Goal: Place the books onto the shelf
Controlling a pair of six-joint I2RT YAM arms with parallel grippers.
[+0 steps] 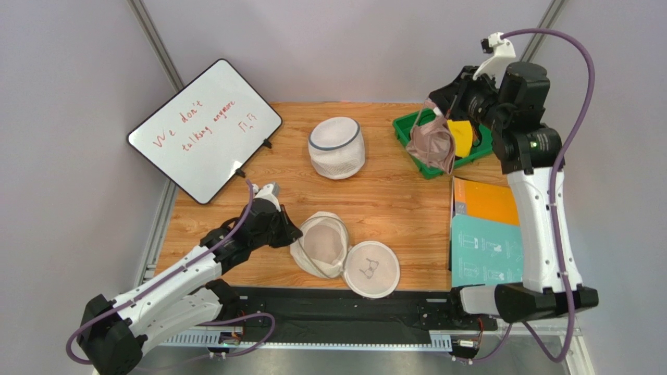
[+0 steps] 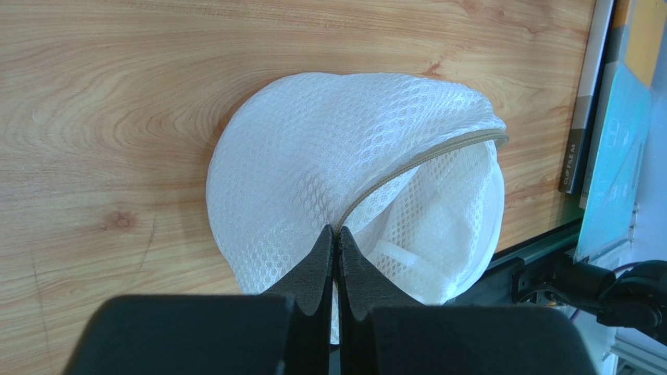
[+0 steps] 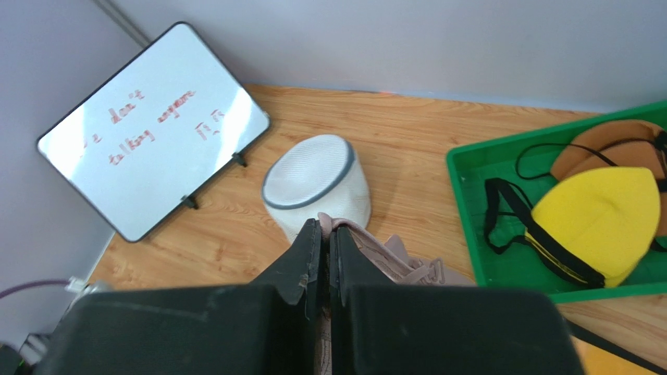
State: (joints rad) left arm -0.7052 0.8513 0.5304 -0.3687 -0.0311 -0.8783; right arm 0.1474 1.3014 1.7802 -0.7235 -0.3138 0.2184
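Observation:
No shelf is in view. The only book-like things are flat covers at the table's right edge, an orange one (image 1: 487,201) and a teal one (image 1: 485,250); a spine (image 2: 578,133) reads as a clip file. My left gripper (image 2: 337,230) is shut on the zip edge of a white mesh bag (image 2: 313,156), which lies half open on the wood near the front (image 1: 321,244). My right gripper (image 3: 325,225) is raised at the back right and is shut on a mauve bra (image 1: 432,144) that hangs down from it over the green tray (image 1: 407,129).
The white mesh bag's flat round lid lies open beside it. An upright mesh cylinder (image 1: 337,147) stands mid-table. The green tray (image 3: 470,168) holds a yellow bra (image 3: 603,219) and a brown one. A whiteboard (image 1: 205,129) leans at the back left.

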